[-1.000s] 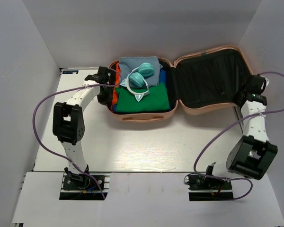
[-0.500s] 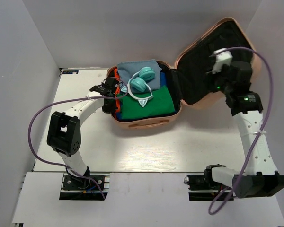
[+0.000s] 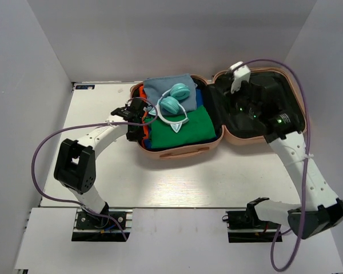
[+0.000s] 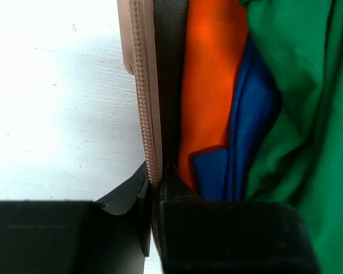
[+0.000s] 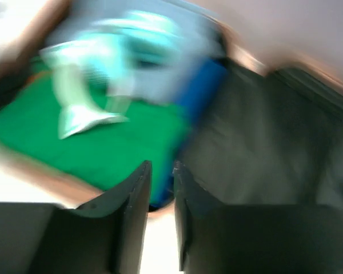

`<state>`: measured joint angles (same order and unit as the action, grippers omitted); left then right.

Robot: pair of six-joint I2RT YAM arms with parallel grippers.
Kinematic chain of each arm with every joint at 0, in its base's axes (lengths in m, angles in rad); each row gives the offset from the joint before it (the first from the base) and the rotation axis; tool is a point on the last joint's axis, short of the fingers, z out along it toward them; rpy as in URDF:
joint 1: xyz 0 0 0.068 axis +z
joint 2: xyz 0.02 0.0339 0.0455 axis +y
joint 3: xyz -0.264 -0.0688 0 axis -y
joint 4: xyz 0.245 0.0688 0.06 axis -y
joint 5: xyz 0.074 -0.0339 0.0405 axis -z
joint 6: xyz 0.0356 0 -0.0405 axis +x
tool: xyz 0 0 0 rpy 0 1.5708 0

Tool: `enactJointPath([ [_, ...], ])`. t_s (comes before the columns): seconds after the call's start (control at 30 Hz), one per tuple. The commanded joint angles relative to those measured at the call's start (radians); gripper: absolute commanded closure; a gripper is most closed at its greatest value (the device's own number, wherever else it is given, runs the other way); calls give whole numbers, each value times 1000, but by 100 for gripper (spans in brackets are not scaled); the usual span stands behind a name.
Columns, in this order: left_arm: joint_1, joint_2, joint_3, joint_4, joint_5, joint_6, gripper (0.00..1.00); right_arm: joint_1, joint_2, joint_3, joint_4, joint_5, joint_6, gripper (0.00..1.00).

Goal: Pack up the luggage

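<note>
Luggage (image 3: 177,149) lies open on the worktop (image 3: 177,177). The left pincer (image 4: 154,191) clamps its left wall; the right pincer (image 5: 162,182), fingers a slit apart and empty, sits over the lid (image 3: 246,140). Risk: a swung lid fouls the headphones (image 3: 172,103) on top, or traps the green garment (image 3: 188,125) in the zip.

I'm looking into a lab test cell. Plain grey panels (image 3: 23,85) box in a white desk (image 3: 160,182), and purple cables (image 3: 43,148) trail across it.
</note>
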<state>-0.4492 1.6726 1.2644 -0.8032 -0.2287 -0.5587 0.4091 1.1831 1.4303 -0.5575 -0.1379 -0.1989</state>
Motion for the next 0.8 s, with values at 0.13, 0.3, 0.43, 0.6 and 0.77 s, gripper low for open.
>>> enactJointPath([
  [0.13,-8,-54,20,-44,61,-9,100,-148,205,85,-114,763,354,21],
  [0.3,-6,-25,61,-56,68,17,100,-431,292,34,-156,638,506,10],
  [0.43,-5,-4,79,-68,66,29,100,-614,288,-50,-73,594,556,10],
  [0.6,-5,10,90,-71,62,49,100,-736,386,-82,34,449,638,10],
  [0.77,-5,16,99,-76,55,72,100,-788,460,-165,225,406,730,10],
])
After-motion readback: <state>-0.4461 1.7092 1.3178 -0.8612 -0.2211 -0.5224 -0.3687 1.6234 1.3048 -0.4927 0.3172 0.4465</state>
